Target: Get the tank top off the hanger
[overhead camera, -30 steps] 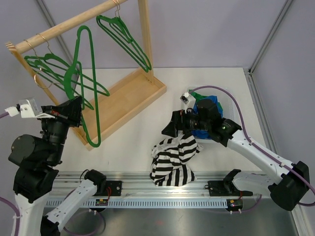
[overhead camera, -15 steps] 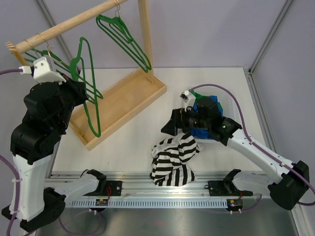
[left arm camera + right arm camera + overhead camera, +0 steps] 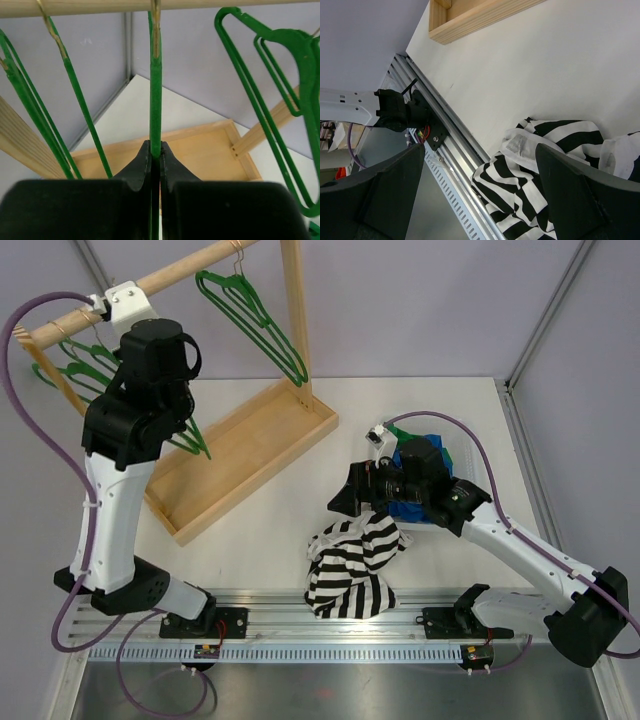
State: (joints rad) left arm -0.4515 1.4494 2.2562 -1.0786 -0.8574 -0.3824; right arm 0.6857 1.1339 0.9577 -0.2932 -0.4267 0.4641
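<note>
The left end effector (image 3: 155, 150) is clamped tight on a bare green hanger (image 3: 156, 90), whose hook reaches up to the wooden rod (image 3: 225, 5). The striped tank top (image 3: 352, 570) lies crumpled on the surface (image 3: 260, 530) at its near edge. Just above it, the right end effector (image 3: 480, 147) has its fingers spread wide and holds nothing.

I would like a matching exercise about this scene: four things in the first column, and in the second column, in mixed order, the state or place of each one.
Column 1
1. left gripper
2. right gripper
3. striped tank top
4. wooden rail

Column 2
A. open, fingers wide apart
B. crumpled on the table, near its front edge
C. shut on a green hanger
D. horizontal, carrying the green hanger's hook

Pairs: 1-C, 2-A, 3-B, 4-D
</note>
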